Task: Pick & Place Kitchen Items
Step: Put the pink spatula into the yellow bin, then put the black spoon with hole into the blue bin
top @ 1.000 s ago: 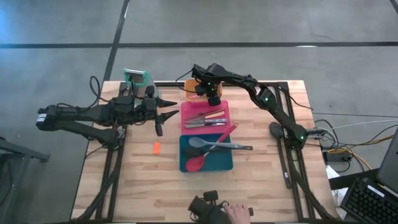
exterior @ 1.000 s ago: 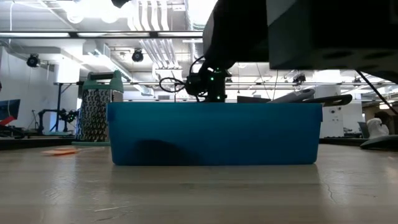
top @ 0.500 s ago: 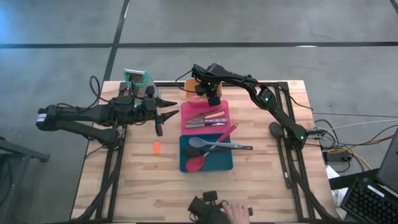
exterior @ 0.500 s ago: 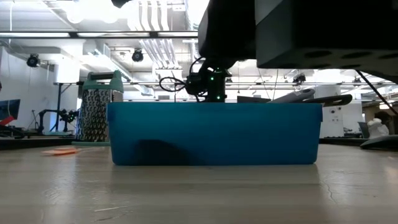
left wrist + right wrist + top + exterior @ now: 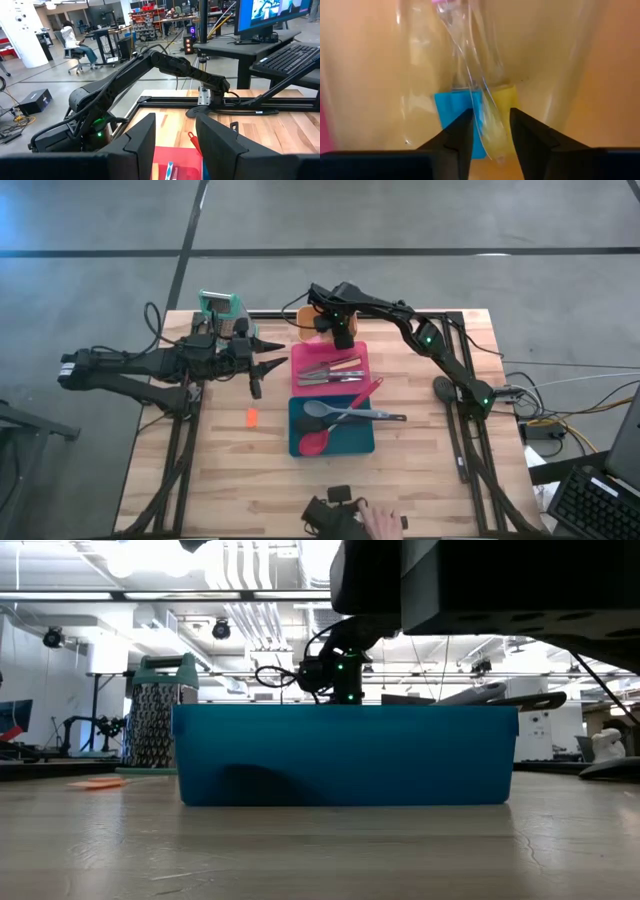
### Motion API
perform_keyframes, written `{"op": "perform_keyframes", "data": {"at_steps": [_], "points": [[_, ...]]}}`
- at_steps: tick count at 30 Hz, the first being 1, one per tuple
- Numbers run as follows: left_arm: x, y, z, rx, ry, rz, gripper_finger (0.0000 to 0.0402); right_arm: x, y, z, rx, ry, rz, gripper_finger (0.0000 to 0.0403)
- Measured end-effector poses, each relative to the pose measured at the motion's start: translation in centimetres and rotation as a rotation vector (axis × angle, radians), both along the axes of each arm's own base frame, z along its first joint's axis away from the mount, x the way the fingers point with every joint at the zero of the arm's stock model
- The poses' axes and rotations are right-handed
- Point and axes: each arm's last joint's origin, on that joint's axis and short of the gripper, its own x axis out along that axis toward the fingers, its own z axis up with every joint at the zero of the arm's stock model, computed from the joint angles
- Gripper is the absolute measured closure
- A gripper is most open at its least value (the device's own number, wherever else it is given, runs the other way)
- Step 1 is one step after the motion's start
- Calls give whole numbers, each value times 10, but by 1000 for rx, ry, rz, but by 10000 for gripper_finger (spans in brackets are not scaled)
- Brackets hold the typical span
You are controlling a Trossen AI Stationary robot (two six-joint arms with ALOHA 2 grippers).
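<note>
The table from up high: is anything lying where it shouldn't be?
Yes. A small orange piece lies alone on the bare wood, left of the teal tray, not in any tray. A red spoon also sits askew, its handle poking out across the edge between the pink tray and the teal one.

— Trays? Pink (image 5: 330, 366) at 12 o'clock of teal (image 5: 331, 426); orange (image 5: 306, 320) beyond.
— Spoons? Red (image 5: 316, 442), grey (image 5: 318, 410).
— Grater (image 5: 219, 310)? Green-topped, perforated metal. Blue piece (image 5: 457, 117), yellow piece (image 5: 506, 111).

The right claw (image 5: 341, 332) opened slightly, staying at the orange tray, just beyond the pink tray (image 5: 329, 366).
</note>
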Motion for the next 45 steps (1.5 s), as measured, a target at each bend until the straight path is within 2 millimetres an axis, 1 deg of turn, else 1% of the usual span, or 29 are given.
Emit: {"op": "perform_keyframes", "data": {"at_steps": [6, 12, 16, 19, 24, 27, 31, 34, 37, 39, 41, 43, 45], "points": [[0, 0, 0, 0, 0, 0, 257, 1, 5, 7, -8, -1, 18, 236], [0, 0, 0, 0, 0, 0, 257, 5, 17, 26, -30, -33, 48, 209], [0, 0, 0, 0, 1, 0, 257, 5, 24, 43, -102, -26, 53, 202], [0, 0, 0, 0, 1, 0, 257, 3, 31, 58, -143, -26, 57, 206], [0, 0, 0, 0, 2, 0, 257, -1, 51, 91, -153, -66, 40, 221], [0, 0, 0, 0, 2, 1, 257, -8, 66, 116, -156, -93, 4, 231], [0, 0, 0, 0, 2, 0, 257, -24, 89, 154, -160, -152, -80, 243], [0, 0, 0, 0, 2, 0, 257, -38, 107, 181, -151, -207, -176, 252], [0, 0, 0, 0, 3, 1, 257, -54, 125, 204, -123, -250, -312, 263], [0, 0, -1, 0, 5, 0, 257, -66, 137, 217, -77, -270, -390, 271], [0, 0, -1, 0, 5, 0, 257, -74, 149, 229, -11, -331, -430, 279], [0, 0, -1, -1, 5, 0, 257, -83, 165, 237, 91, -358, -436, 287], [0, 0, -2, -1, 11, 0, 257, -92, 180, 244, 156, -373, -431, 296]]}}
